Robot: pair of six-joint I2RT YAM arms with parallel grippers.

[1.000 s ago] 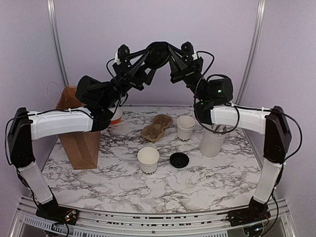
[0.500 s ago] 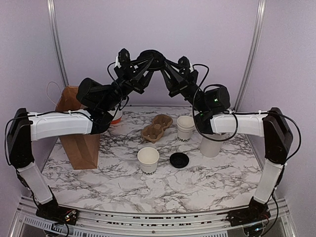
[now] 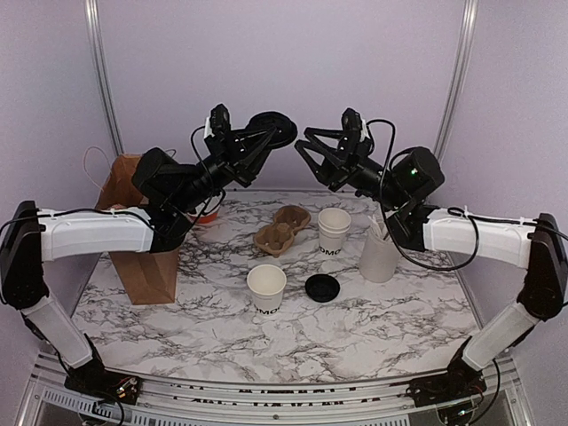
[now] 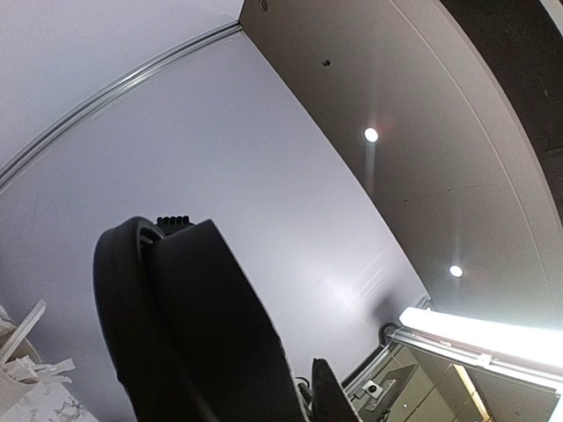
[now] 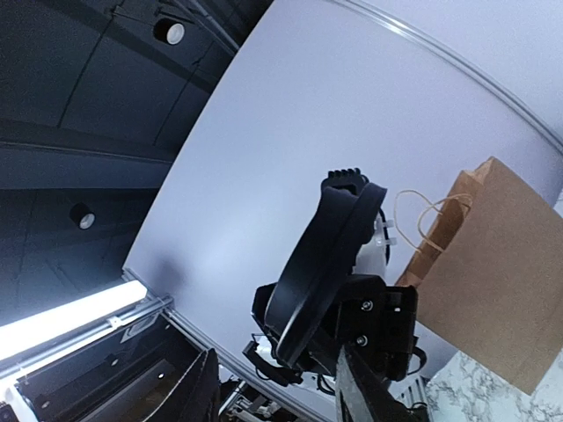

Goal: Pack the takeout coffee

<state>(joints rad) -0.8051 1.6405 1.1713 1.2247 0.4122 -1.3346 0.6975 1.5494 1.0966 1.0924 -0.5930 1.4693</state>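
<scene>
Black lid point(image 3: 275, 124) is held edge-on by the clamped left gripper point(image 3: 260, 139) high over the table point(image 3: 373, 328), right gripper point(image 3: 309, 151) spread and empty (paper cup point(image 3: 266, 286) stands uncapped below, a second lid point(image 3: 322, 287) beside it); slippage from that thin rim-hold is risked.

A brown paper bag point(image 3: 142, 262) stands upright at the left of the white marble tabletop point(image 3: 355, 333), a brown pulp cup carrier point(image 3: 282, 229) lies at the back beside a nested stack of white paper cups point(image 3: 335, 229), a taller white utensil-filled cylinder point(image 3: 382, 259) to their right.
</scene>
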